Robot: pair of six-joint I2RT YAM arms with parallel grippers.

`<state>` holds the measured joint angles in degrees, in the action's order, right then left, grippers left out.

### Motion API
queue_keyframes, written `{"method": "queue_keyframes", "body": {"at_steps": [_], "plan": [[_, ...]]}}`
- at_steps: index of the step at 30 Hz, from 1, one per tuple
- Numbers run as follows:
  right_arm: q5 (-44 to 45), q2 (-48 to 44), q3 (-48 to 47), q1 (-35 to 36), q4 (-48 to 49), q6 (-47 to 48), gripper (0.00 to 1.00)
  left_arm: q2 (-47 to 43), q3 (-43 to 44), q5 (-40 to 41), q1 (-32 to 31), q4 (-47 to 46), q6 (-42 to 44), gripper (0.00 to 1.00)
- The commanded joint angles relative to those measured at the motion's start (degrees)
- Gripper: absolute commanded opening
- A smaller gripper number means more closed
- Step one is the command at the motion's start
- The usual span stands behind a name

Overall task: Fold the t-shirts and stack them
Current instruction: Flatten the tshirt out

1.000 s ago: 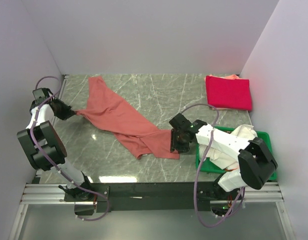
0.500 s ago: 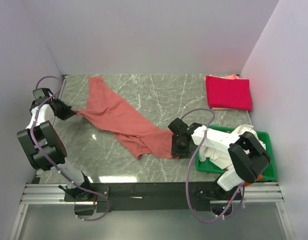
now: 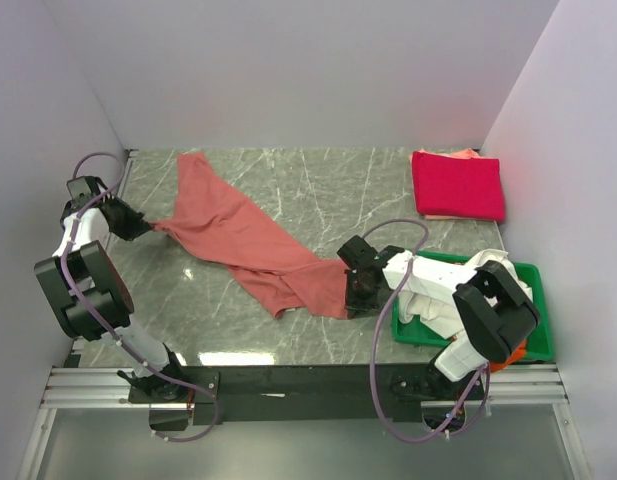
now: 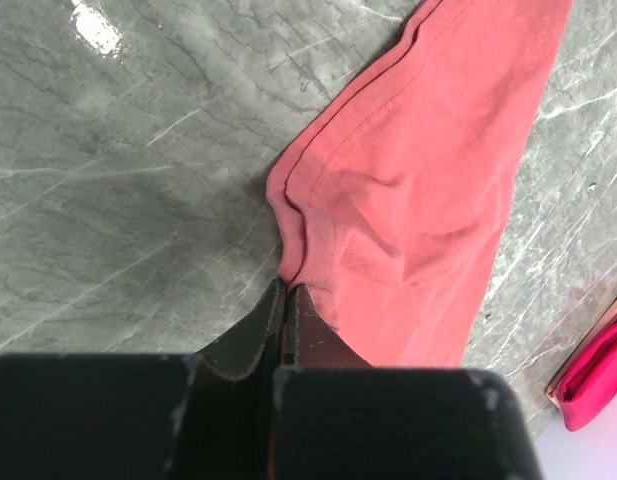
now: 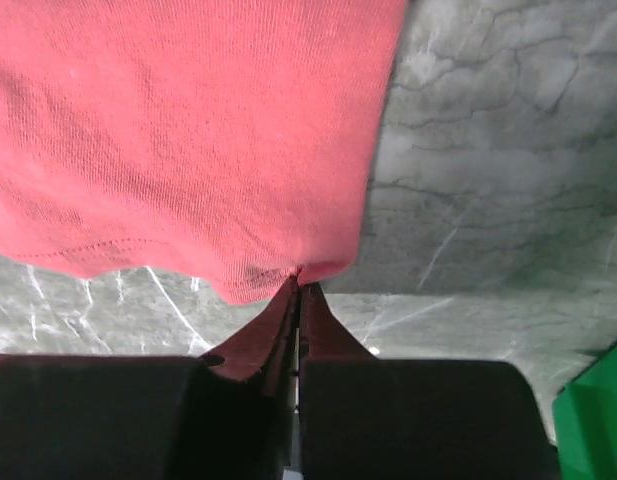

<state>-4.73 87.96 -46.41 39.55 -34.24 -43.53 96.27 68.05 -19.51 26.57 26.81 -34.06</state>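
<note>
- Large dusty salmon-red cloth t-shirt: unfolded, stretched diagonally across the grey marbled desk.
- Left fingers: clenched on its far-left corner.
- Right fingers: clenched on its near-right hem.
- Folded crimson-pink t-shirt: far-right corner, stack apparently begun.
- White cloth in green plastic tray: judged unfolded, orange-red cloth there also pending.

The grey-green marbled table is occupied by a salmon-red t-shirt, laid diagonally across the middle. A folded crimson-pink t-shirt is stacked on an orange t-shirt in the far right corner. A green tray is placed at the near right edge.
</note>
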Motion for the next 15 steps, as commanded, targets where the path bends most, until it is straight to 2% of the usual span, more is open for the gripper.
{"method": "queue_keyframes", "body": {"at_steps": [1,4,9,13,15], "plan": [[-0.5,-2.5,-1.8,-1.1,-2.7,0.8,0.00,-0.9,0.8,0.7,-0.4,-1.6,1.0,0.00],[-0.6,-6.7,-6.9,-3.9,-6.5,2.0,0.00,-1.9,0.5,1.7,-1.5,-1.8,0.7,0.00],[-0.3,-9.1,-21.5,-12.2,-12.9,7.0,0.00,-2.8,1.5,3.8,-6.3,-3.7,-2.1,0.01],[-1.0,-5.0,-37.4,-18.8,-15.6,11.4,0.00,-1.4,7.3,6.1,-10.1,-3.5,-5.1,0.01],[-1.2,-1.0,-43.7,-22.1,-17.5,13.6,0.00,0.8,13.8,6.9,-12.1,-2.3,-6.1,0.00]]}}
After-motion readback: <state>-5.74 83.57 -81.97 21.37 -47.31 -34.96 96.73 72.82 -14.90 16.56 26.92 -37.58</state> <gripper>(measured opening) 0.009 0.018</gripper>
